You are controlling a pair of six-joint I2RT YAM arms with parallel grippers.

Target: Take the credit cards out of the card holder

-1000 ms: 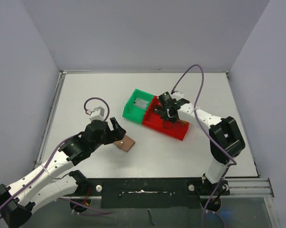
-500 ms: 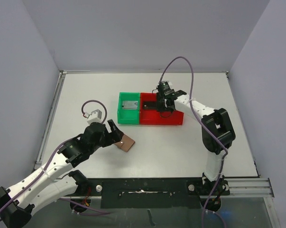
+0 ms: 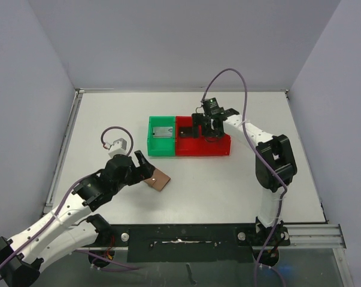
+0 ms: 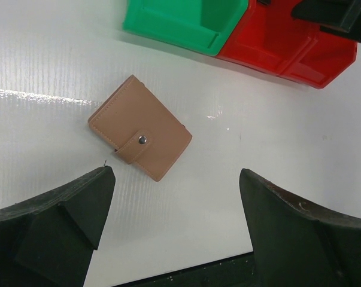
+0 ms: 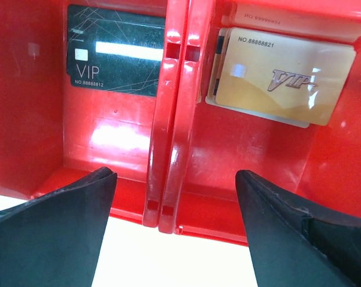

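The card holder [image 4: 140, 136] is a small brown wallet, folded shut with its snap tab fastened, lying flat on the white table [image 3: 158, 179]. My left gripper [image 4: 175, 174] hovers open just short of it, nothing between its fingers [image 3: 144, 166]. My right gripper [image 5: 175, 173] is open above the red bins [image 3: 205, 152], holding nothing [image 3: 211, 128]. A black VIP credit card [image 5: 115, 58] lies in the left red compartment. A gold VIP card [image 5: 282, 81] lies on other cards in the right one.
A green bin [image 3: 152, 145] stands against the left side of the red bins and holds a grey card [image 3: 163, 131]. In the left wrist view both bins [image 4: 186, 27] sit beyond the wallet. Walls close in the table on three sides.
The right gripper has opened. The bins swung from slanted to square and shifted left and back, with the right arm following. The left arm and wallet barely moved.
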